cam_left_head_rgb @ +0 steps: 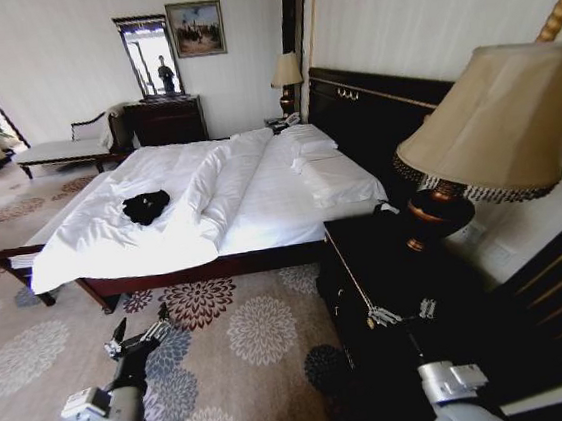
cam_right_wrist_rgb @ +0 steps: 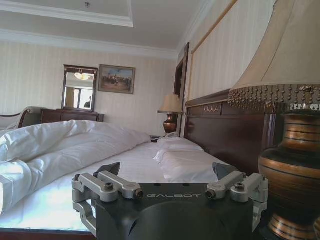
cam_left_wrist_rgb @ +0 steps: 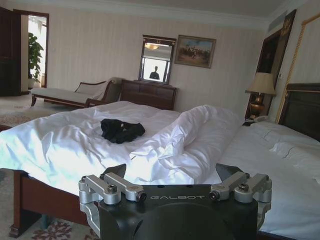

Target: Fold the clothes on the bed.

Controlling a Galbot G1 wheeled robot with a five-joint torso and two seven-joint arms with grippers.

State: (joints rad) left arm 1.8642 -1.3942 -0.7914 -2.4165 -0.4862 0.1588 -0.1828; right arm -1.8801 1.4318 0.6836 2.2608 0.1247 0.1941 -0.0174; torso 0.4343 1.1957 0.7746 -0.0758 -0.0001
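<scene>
Crumpled shirt (cam_left_head_rgb: 146,207) on bed (cam_left_head_rgb: 260,198).
Left tool (cam_left_head_rgb: 140,338) and right tool (cam_left_head_rgb: 400,314) both spread apart, around bed height, short of bed.

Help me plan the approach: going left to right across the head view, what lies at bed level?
Crumpled black T-shirt → bunched ridge of white duvet → white pillows → dark wooden nightstand → bronze-based lamp with beige shade.
</scene>
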